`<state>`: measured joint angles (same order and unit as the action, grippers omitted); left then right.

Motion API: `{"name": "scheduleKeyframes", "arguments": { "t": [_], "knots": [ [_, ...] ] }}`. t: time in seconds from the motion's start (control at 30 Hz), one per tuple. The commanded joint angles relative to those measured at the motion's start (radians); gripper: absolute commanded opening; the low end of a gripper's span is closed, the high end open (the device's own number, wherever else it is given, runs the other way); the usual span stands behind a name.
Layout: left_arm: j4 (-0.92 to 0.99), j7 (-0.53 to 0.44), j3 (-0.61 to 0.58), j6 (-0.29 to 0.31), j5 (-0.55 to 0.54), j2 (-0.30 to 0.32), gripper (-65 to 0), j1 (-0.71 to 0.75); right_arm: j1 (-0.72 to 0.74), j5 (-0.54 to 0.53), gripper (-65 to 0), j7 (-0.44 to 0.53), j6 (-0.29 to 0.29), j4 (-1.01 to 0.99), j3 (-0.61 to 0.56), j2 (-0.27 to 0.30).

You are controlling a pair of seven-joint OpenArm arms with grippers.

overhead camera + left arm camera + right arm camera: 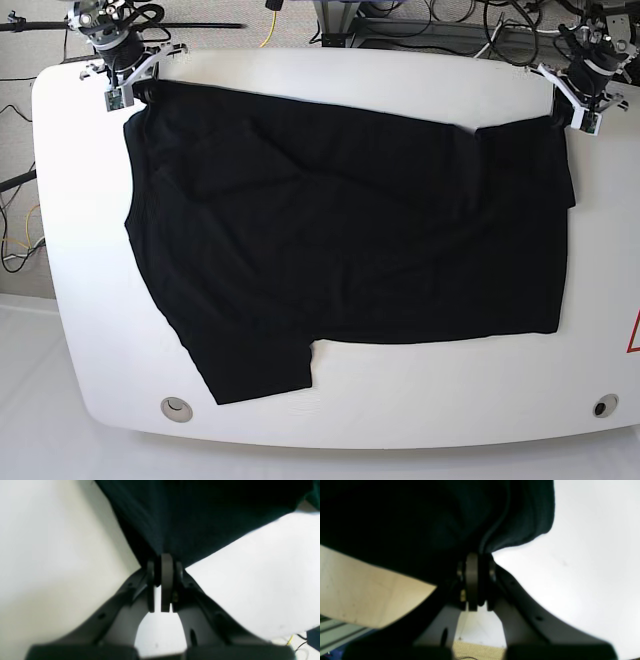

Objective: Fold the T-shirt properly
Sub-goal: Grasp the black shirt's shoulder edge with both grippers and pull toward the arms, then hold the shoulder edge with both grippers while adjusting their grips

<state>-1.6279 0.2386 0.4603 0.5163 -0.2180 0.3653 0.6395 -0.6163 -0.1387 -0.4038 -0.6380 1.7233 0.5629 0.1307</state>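
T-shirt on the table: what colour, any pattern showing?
The soft short-sleeved cloth T-shirt is plain black, with no pattern visible. Base view shows it best, spread over the white table.

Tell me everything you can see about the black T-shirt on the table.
The T-shirt is plain black, soft matte cloth with short sleeves. It hangs spread out, with shallow wrinkles, its far edge held up off the white table; one sleeve points toward the near edge. Its two far corners are pinched: the left claw is shut on one, the right claw on the other. In both wrist views the cloth bunches at the closed tips.

Black T-shirt (350, 230) on white table (420, 400)
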Motion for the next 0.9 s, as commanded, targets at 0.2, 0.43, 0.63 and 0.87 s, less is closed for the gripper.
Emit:
{"name": "scheduleKeyframes", "arguments": {
  "t": [0.2,0.43,0.63,0.87],
  "knots": [
    [-0.089,-0.013,0.064,0.01,-0.009,-0.04,-63.1,0.099,-0.054,0.033,-64.5,-0.052,-0.012,0.045,0.019,-0.002],
    [-0.13,0.002,0.089,0.021,0.008,-0.078,-63.2,0.127,-0.058,0.035,-64.4,-0.052,-0.015,0.053,0.024,-0.005],
    [-0.134,0.024,0.091,0.05,0.013,-0.101,-63.9,0.121,-0.056,0.024,-64.1,-0.047,-0.013,0.054,0.02,0.001],
    [-0.115,0.035,0.075,0.04,0.011,-0.082,-64.5,0.085,-0.054,0.023,-64.4,-0.058,-0.011,0.052,0.017,0.008]
  ]
}}
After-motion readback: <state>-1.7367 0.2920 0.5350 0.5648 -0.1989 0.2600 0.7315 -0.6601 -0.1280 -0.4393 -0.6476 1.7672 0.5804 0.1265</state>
